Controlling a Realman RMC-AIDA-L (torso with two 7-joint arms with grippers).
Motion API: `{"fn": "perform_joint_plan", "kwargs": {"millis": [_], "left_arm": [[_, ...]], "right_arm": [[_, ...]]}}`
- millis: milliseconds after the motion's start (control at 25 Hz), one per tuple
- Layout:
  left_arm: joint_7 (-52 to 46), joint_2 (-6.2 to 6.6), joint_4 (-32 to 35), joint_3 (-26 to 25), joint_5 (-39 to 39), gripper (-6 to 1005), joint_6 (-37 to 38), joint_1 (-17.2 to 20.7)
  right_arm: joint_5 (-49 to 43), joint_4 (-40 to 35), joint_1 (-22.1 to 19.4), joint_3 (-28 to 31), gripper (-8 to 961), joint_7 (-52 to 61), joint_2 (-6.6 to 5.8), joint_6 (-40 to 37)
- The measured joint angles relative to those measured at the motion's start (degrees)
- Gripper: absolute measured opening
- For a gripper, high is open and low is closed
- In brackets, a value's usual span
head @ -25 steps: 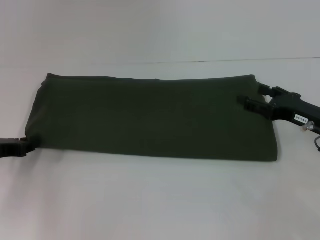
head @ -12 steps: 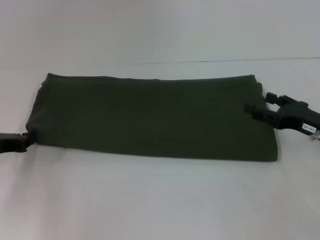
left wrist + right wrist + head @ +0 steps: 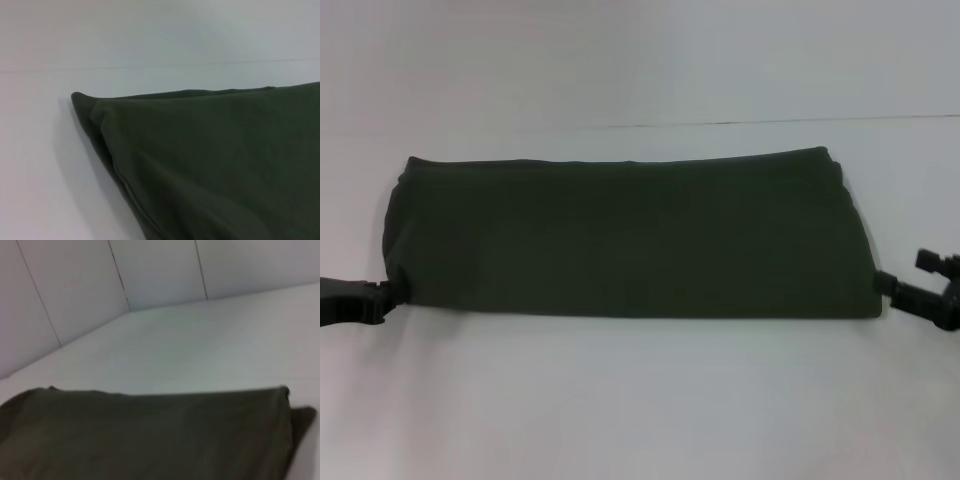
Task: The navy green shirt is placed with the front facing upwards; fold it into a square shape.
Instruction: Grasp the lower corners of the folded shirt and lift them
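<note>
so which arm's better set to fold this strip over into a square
Left, probably: the left gripper sits at the navy green shirt's near left corner. The right gripper is just off the right corner.

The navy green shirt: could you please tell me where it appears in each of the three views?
Head view: the navy green shirt lies as a wide folded band across the middle.
Left wrist view: it fills the lower right.
Right wrist view: it spans the bottom.
Shared landmark: the white table under it.

Bare lab-like test space, plain white table [image 3: 640, 400], white panelled wall [image 3: 150, 270] with seams
</note>
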Motion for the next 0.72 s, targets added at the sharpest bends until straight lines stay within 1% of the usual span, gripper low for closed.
{"fn": "perform_joint_plan", "kwargs": {"millis": [200,320,440,720], "left_arm": [[0.12,-0.41,0.44,0.24,0.00,46,0.17,-0.19],[0.14,-0.41,0.44,0.28,0.00,50,0.32,-0.45],[0.14,-0.40,0.45,0.29,0.00,53,0.35,-0.56],[0.17,-0.38,1.07,0.29,-0.01,61,0.36,-0.62]], "right_arm": [[-0.19,0.10,-0.95,-0.43,878,-0.02,0.42,1.74],[-1.32,1.16,-0.10,-1.08,877,0.01,0.80,4.18],[-2.24,2.94,1.05,-1.58,875,0.25,0.86,5.55],[-2.73,4.34,1.68,-2.17,872,0.40,0.90,6.15]]}}
